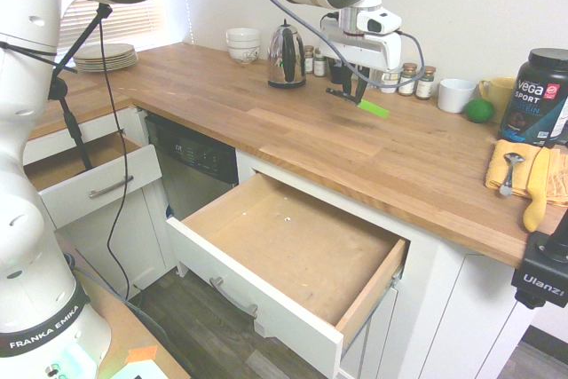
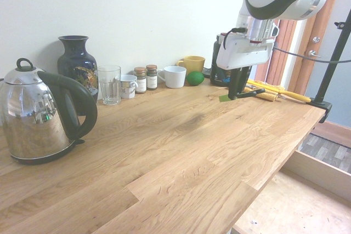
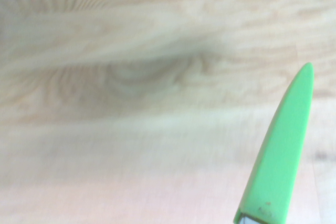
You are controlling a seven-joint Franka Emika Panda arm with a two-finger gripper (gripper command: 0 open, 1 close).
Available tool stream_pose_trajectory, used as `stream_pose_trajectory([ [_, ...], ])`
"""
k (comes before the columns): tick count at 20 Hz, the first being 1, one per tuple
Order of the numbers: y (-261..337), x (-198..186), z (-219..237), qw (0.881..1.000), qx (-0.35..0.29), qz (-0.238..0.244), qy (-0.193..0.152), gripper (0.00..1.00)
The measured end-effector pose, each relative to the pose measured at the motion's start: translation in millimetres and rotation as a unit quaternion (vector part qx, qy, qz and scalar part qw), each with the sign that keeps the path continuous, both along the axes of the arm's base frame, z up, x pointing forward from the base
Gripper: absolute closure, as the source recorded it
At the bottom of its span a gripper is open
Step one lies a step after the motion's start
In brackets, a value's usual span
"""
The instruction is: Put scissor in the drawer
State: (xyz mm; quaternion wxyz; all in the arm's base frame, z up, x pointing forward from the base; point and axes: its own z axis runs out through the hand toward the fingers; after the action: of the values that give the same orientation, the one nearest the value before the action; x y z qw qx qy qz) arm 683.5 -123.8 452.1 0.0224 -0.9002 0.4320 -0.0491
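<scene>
Butcher-block kitchen counter is filling the first exterior view, and reading it left to right: a smaller narrow white drawer with a metal bar handle (image 1: 93, 185) is standing open at nine o'clock, a stack of white plates (image 1: 105, 57) is sitting toward ten o'clock, and the large wide drawer with white front, light wooden sides and brown bottom (image 1: 293, 264) is gaping open at six o'clock. A polished steel kettle with a black handle (image 1: 287, 56) is standing at twelve o'clock. Just past it, the white arm's two-finger gripper (image 1: 351, 86) is pointing straight down, its fingers clamped together on the handle end of the small scissor with bright green blade cover (image 1: 362, 101), which is hanging clear above the wood, cover jutting toward three o'clock. Off-centre as the grip looks, the scissor is likely to pivot or slip during the carry toward the drawer, and the jutting cover risks catching the drawer's wooden side on lowering.
</scene>
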Motion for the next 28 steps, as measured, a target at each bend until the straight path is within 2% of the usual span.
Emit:
stream_pose_trajectory([
  [7,9,-79,39,1.0,0.0,0.0,0.003,1.0],
  [11,4,-134,45,1.0,0.002,-0.006,0.008,1.0],
  [21,8,-259,-33,0.999,0.013,-0.015,0.029,1.0],
  [28,4,-289,-72,0.999,0.007,-0.019,0.032,1.0],
])
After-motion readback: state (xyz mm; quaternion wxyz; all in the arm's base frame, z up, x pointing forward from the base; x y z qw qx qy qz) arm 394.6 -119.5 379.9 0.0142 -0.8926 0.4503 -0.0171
